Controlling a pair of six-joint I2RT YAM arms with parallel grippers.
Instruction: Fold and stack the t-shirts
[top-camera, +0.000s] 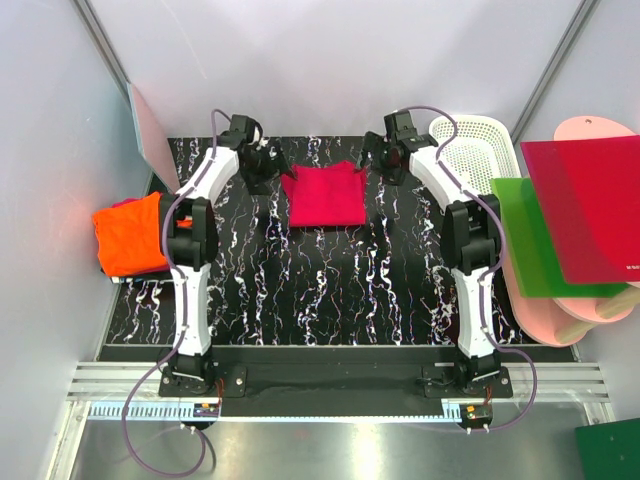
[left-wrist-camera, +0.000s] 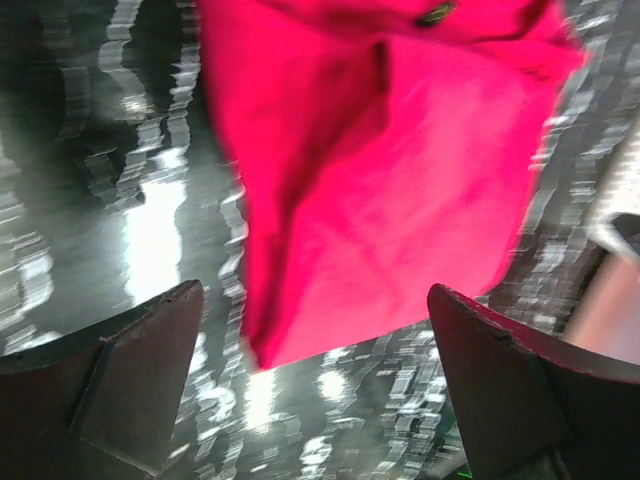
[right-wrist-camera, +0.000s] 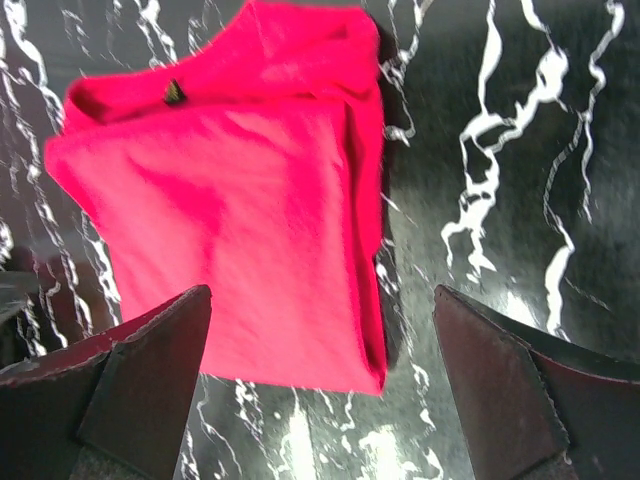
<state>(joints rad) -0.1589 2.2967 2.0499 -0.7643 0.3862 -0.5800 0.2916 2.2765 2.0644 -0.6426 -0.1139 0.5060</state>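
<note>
A crimson-pink t-shirt (top-camera: 325, 197) lies folded into a rough rectangle on the black marbled table (top-camera: 330, 290), toward the back middle. An orange t-shirt (top-camera: 130, 233) sits folded at the table's left edge, on top of some pink cloth. My left gripper (top-camera: 262, 172) hovers by the pink shirt's back left corner, and my right gripper (top-camera: 378, 158) by its back right corner. In the left wrist view the pink shirt (left-wrist-camera: 390, 170) lies beyond the open left gripper (left-wrist-camera: 312, 290). The right wrist view shows the shirt (right-wrist-camera: 250, 200) ahead of the open right gripper (right-wrist-camera: 322, 290). Neither holds anything.
A white plastic basket (top-camera: 480, 150) stands at the back right. Beside it a stiff green board (top-camera: 535, 235) and a red board (top-camera: 590, 205) rest over pale pink round plates (top-camera: 560, 320). A dark green board (top-camera: 610, 450) lies at the near right corner.
</note>
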